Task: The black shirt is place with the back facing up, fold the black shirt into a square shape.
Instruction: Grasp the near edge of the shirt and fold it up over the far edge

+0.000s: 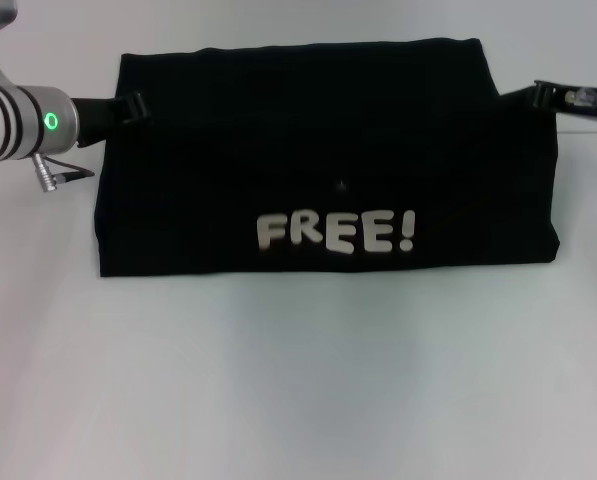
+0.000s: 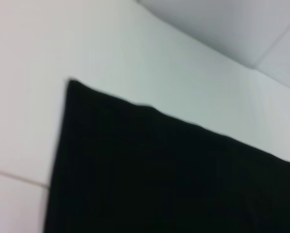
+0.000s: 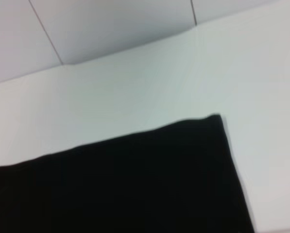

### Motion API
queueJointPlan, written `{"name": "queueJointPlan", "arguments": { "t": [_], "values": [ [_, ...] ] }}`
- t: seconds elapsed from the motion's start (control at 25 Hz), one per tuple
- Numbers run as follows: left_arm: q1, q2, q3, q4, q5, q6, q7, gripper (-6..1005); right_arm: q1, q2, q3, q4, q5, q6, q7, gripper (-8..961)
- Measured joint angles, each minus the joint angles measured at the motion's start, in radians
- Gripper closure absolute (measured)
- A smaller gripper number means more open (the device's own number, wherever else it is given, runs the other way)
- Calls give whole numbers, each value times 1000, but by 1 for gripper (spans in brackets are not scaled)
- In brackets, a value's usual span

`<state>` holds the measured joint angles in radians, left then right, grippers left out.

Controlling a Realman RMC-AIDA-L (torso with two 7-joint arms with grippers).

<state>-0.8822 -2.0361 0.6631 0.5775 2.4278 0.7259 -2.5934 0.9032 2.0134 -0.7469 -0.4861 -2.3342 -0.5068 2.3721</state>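
Note:
The black shirt [image 1: 328,160] is partly lifted off the white table as a wide folded rectangle, with pale "FREE!" lettering [image 1: 335,232] facing up near its front edge. My left gripper [image 1: 131,104] sits at the shirt's far left corner, dark against the fabric. At the far right edge of the shirt is my right gripper [image 1: 540,94], just off its upper corner. The left wrist view shows one corner of the black shirt [image 2: 159,170] on the table. Another corner of the black shirt [image 3: 135,184] fills the right wrist view. Neither wrist view shows fingers.
The white table [image 1: 298,380] spreads out in front of the shirt and on both sides. A white wall [image 3: 110,29] rises behind the table. A cable [image 1: 63,175] hangs under my left wrist.

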Motion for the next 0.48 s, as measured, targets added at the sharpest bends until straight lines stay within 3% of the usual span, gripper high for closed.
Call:
{"name": "queueJointPlan", "arguments": {
  "t": [0.16,0.48],
  "values": [
    [-23,-7,53,-68,2,-144,-5,941,22,-2,-15,20,-1,38,-14,899],
    [-23,-18,55,-82,3,-181,-6,937,50,0,-49,58,-2,96,-39,882]
  ]
}}
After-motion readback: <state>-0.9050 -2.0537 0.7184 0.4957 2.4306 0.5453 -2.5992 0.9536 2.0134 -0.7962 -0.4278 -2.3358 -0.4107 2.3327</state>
